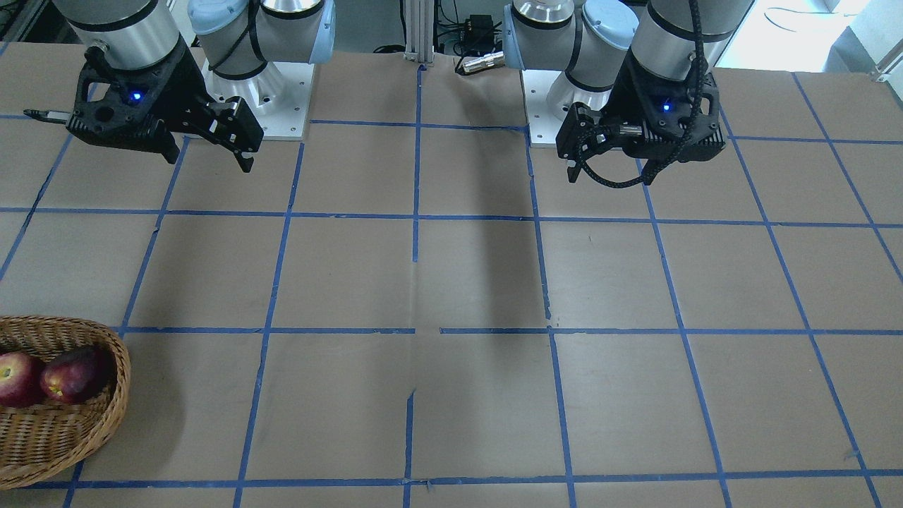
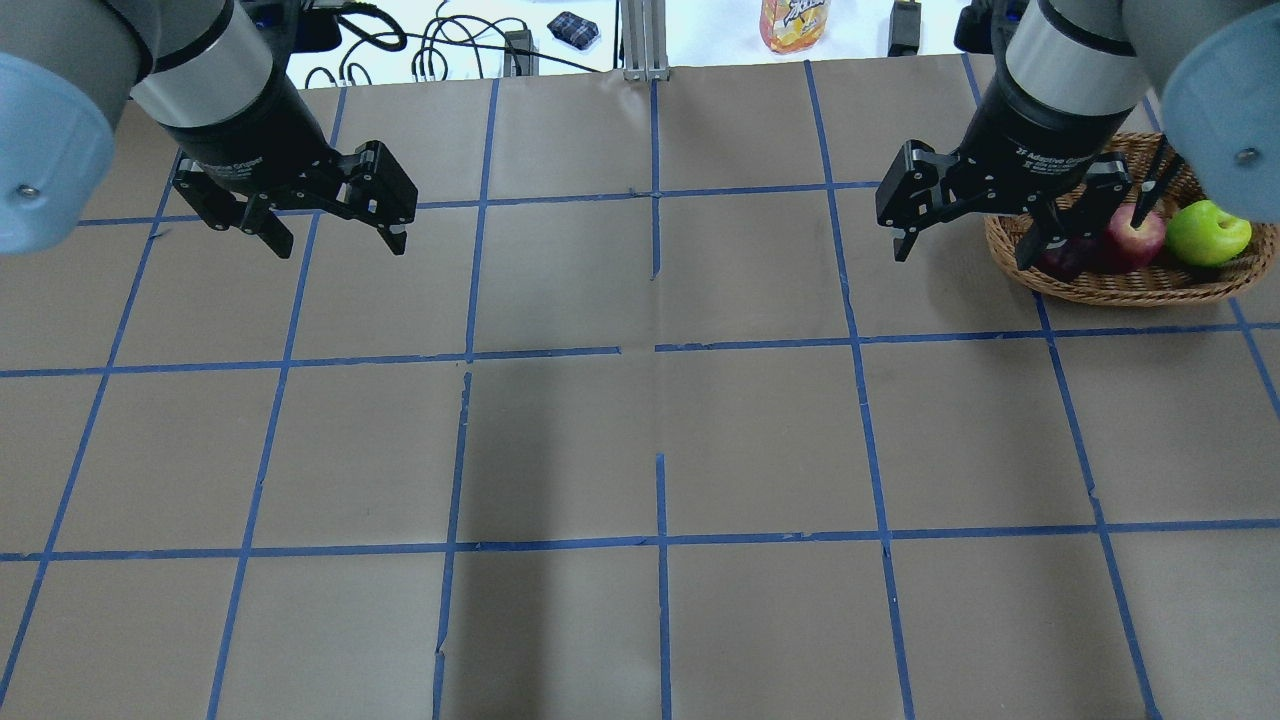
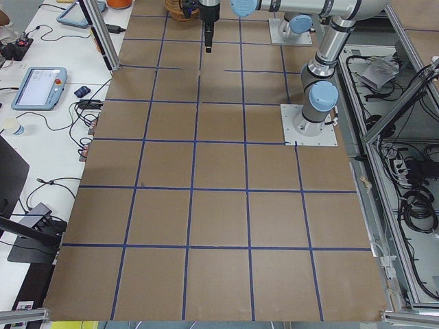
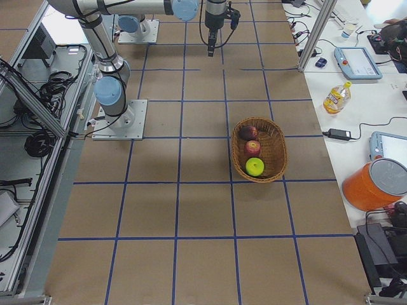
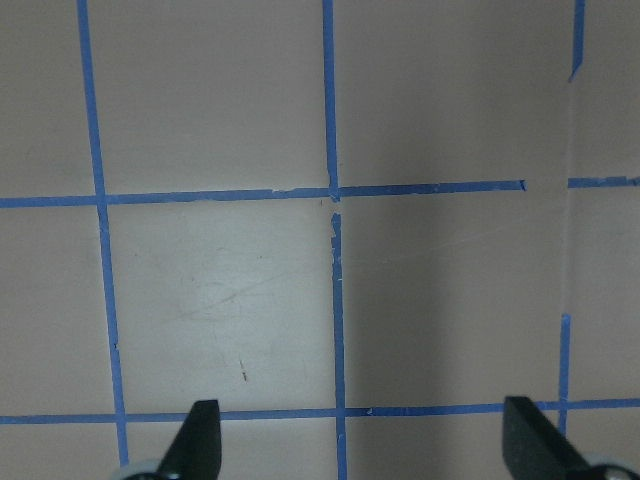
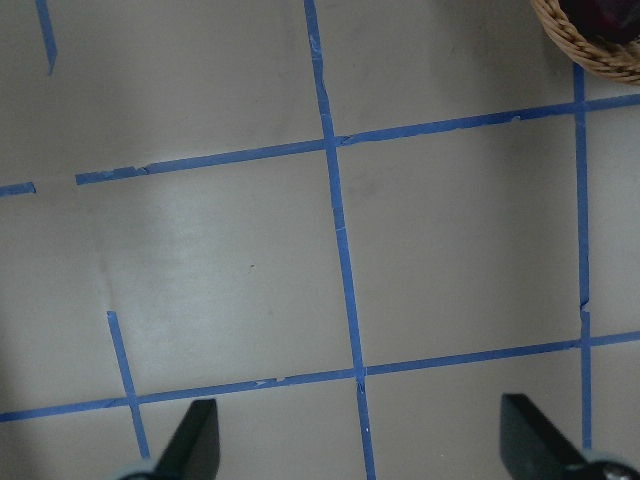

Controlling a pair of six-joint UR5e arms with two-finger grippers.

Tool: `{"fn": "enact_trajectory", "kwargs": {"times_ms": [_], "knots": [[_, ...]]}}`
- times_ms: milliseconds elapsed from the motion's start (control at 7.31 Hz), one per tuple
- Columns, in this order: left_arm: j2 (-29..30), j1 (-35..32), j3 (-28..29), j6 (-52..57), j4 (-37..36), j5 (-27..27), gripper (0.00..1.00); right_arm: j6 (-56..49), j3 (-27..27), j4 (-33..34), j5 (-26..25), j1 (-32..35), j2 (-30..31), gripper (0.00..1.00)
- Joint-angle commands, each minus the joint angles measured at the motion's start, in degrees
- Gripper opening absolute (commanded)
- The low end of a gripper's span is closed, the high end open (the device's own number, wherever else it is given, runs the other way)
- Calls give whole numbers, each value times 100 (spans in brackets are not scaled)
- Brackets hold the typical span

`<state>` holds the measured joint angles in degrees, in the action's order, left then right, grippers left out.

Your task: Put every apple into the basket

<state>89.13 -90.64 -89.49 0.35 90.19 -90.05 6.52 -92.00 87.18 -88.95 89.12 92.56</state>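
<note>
The wicker basket [image 2: 1130, 285] stands at the far right of the table and holds all three apples: lime-green [image 2: 1207, 232], red [image 2: 1135, 237] and dark maroon [image 2: 1070, 258]. The exterior right view shows the basket [image 4: 276, 149] with maroon [image 4: 248, 133], red [image 4: 253, 148] and green [image 4: 255, 166] in a row. My right gripper [image 2: 965, 245] is open and empty, raised just left of the basket. My left gripper [image 2: 330, 232] is open and empty, raised over the far left. The front view shows the basket [image 1: 116, 395] with the red [image 1: 17, 379] and maroon [image 1: 74, 374] apples.
The brown table is marked with a blue tape grid [image 2: 660, 350]. A juice bottle [image 2: 794, 22] and cables lie beyond the far edge. The right wrist view catches the basket rim [image 6: 585, 50] in its upper right corner. The left wrist view shows only table.
</note>
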Motion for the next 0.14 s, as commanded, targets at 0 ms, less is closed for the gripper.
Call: {"fn": "enact_trajectory", "kwargs": {"times_ms": [0], "knots": [[-10, 20, 10, 18, -1, 5, 100, 7, -54, -16, 18, 0, -2, 100]]}}
